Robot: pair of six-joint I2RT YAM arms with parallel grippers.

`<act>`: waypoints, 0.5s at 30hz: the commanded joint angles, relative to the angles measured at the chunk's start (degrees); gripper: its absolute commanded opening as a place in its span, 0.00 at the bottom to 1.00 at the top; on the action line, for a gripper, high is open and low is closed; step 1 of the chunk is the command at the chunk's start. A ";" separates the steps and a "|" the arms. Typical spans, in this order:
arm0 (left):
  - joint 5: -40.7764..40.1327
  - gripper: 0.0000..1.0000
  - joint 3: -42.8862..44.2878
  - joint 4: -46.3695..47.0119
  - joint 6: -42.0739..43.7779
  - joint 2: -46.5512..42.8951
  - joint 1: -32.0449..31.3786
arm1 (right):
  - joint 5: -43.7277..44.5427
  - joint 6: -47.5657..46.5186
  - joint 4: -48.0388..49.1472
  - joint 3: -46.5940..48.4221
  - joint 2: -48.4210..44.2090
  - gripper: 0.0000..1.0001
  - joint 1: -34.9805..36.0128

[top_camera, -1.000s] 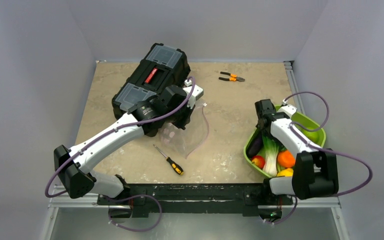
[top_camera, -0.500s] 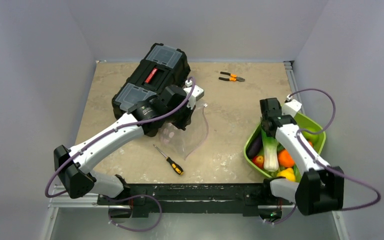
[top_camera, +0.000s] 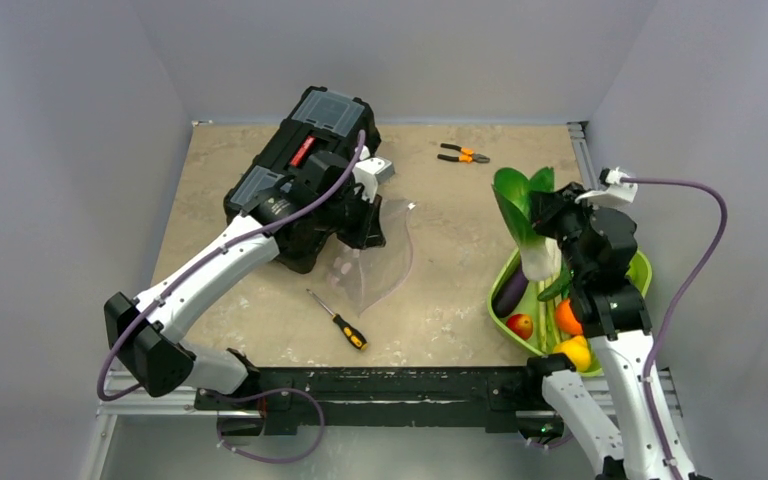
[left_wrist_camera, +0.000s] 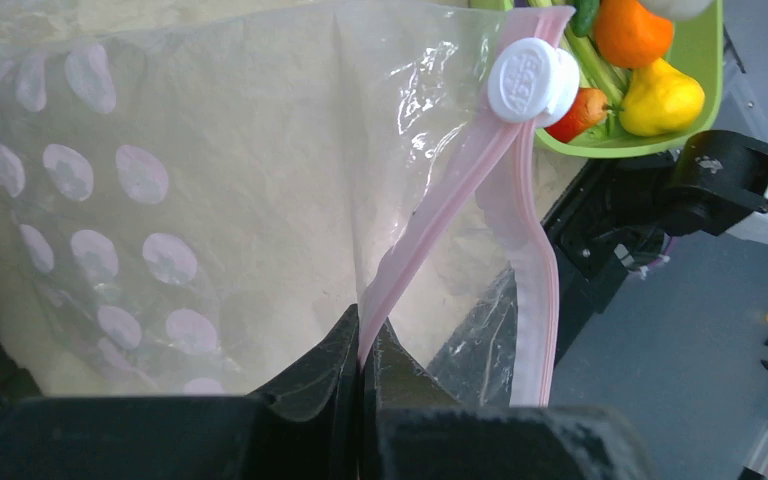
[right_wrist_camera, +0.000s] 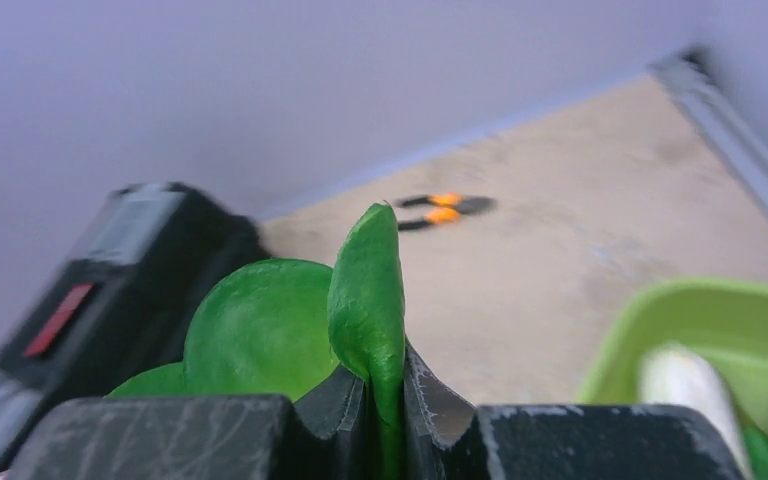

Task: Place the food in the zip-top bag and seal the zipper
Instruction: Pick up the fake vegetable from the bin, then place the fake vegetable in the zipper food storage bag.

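Note:
The clear zip-top bag (top_camera: 380,255) hangs open beside the toolbox. My left gripper (left_wrist_camera: 362,345) is shut on its pink zipper (left_wrist_camera: 440,210), near the white slider (left_wrist_camera: 533,80). From above, the left gripper (top_camera: 368,215) sits at the bag's top edge. My right gripper (right_wrist_camera: 385,385) is shut on a leaf of the white-stemmed leafy green (right_wrist_camera: 368,290). It holds the leafy green (top_camera: 518,205) in the air above the lime-green bowl (top_camera: 640,270). More food lies in the bowl: a purple piece (top_camera: 510,292), a red one (top_camera: 520,325), an orange one (top_camera: 568,316) and a yellow one (top_camera: 575,352).
A black toolbox (top_camera: 300,175) stands at the back left, right behind the bag. Orange-handled pliers (top_camera: 463,154) lie at the far middle. A screwdriver (top_camera: 338,320) lies near the front, below the bag.
My right gripper shut on the leafy green in the bowl and lifted it up out of the bowl. My left gripper turned slightly with the bag.

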 commanded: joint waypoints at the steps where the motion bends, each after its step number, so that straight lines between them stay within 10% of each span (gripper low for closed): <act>1: 6.02 0.00 1.51 2.24 -2.55 1.06 0.56 | -26.77 1.80 16.27 4.71 2.44 0.00 0.05; 9: 7.46 0.00 1.42 2.62 -3.02 1.05 1.84 | -48.24 28.34 54.16 2.83 5.40 0.00 5.27; 15: 9.52 0.00 1.24 3.19 -3.49 1.63 2.67 | -42.71 20.35 55.67 8.20 9.85 0.00 27.69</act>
